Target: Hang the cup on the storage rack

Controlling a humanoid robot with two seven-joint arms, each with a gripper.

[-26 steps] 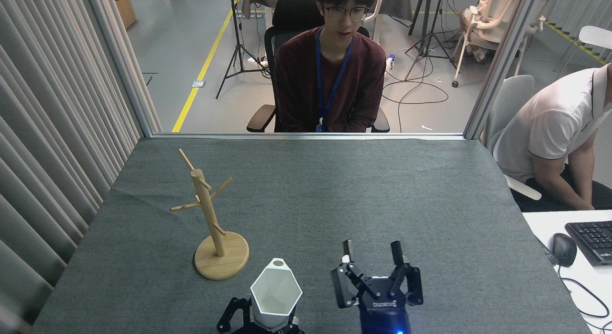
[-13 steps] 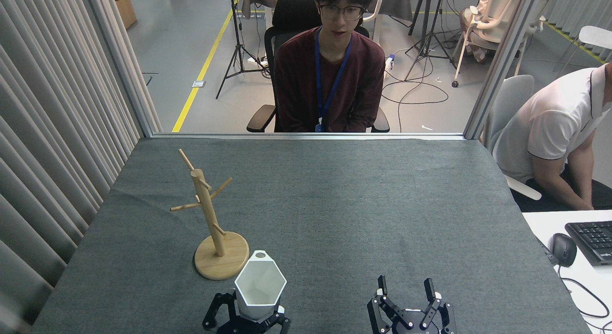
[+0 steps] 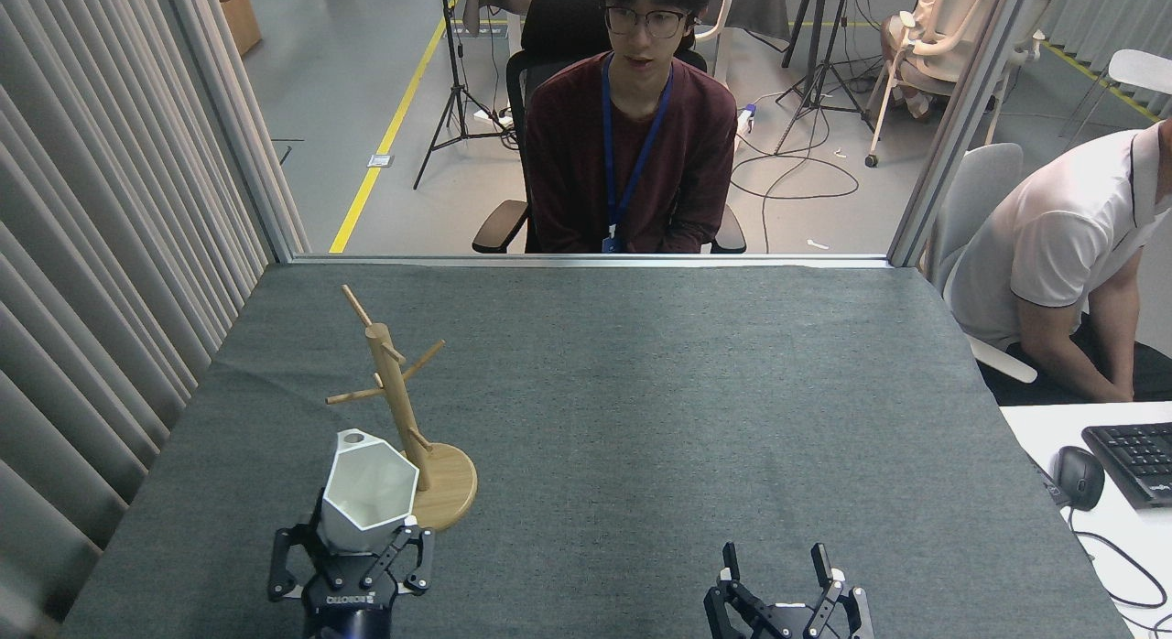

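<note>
Fingers of the left gripper [image 3: 352, 552] are clamped around the tapered lower body of the cup [image 3: 367, 482], holding it mouth-up with its small loop tab at the far rim. Over the last second that arm has carried the cup leftward across the near edge of the table, from in front of the right side of the storage rack [image 3: 400, 410] to a spot where the cup now overlaps the left part of the rack's disc base but leaves the foot of the post in view. I take this as the approach to a peg: the tab's hole is now close below the pegs that point left and near, though how much depth separates cup and post cannot be judged from this view. The right gripper [image 3: 776, 575] has dropped back to the near right edge, its fingers spread and empty, well clear of the work. Outward from there, the grey table cloth [image 3: 687, 392] is bare across the middle and right, so there is room on that side; the left is tighter, with the curtain wall [image 3: 101, 254] near the rack. A seated person [image 3: 632, 135] waits beyond the far edge.
</note>
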